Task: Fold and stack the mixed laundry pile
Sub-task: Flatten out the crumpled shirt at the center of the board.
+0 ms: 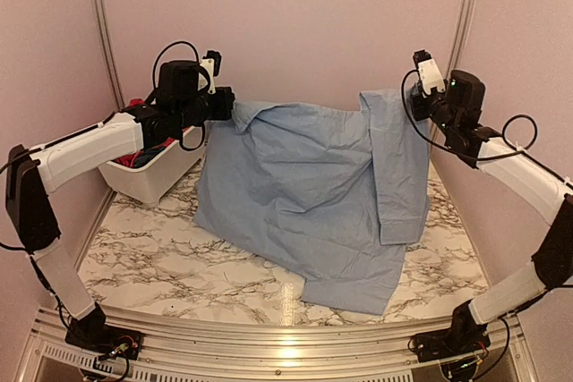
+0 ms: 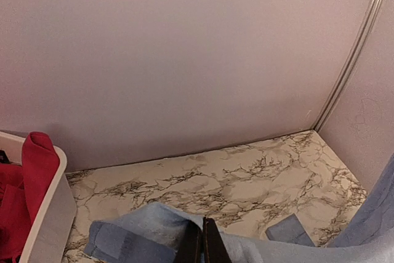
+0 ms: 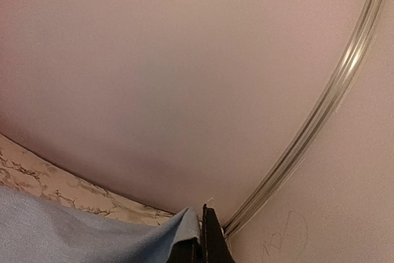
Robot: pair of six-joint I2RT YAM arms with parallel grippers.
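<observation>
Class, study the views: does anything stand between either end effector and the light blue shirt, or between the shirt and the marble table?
Nothing visible does. The left end effector and right end effector are shut on the shirt at its top edge; its hem lies on the table. The white basket sits aside, left.

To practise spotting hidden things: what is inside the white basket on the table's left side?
Red cloth lies in the white basket, one piece rising above its rim. The left arm crosses above it, and the walls hide whatever lies deeper.
</observation>
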